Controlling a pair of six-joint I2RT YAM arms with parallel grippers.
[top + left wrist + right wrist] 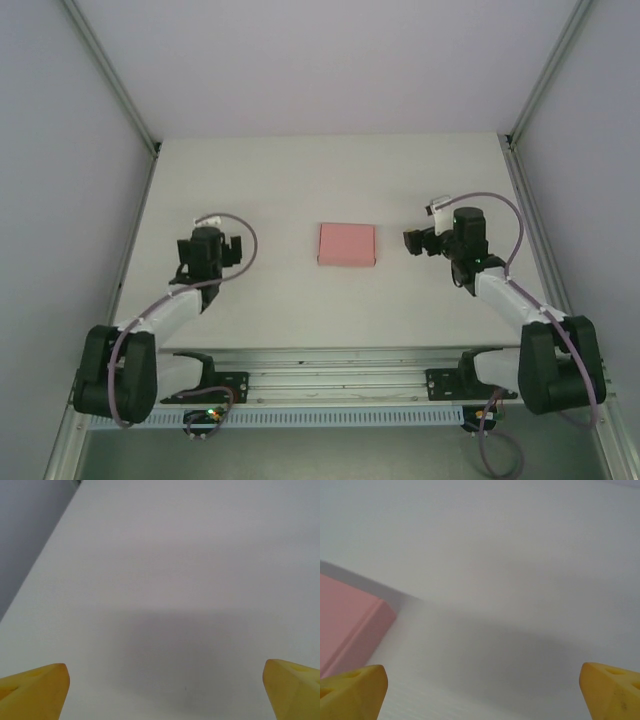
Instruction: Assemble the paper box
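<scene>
Both spread, well clear of paper box [347, 244]: bring left gripper [164, 680], right gripper [481, 680] in low, square to edges.

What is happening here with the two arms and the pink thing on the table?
Nothing is being handled at this moment. The paper box lies flat in the middle of the table, between the two arms, and looks like a small closed rectangle. The left gripper and the right gripper hang open on either side of it, apart from it, and their yellow fingers hold nothing. The right wrist view shows a corner of the box at its left.
</scene>
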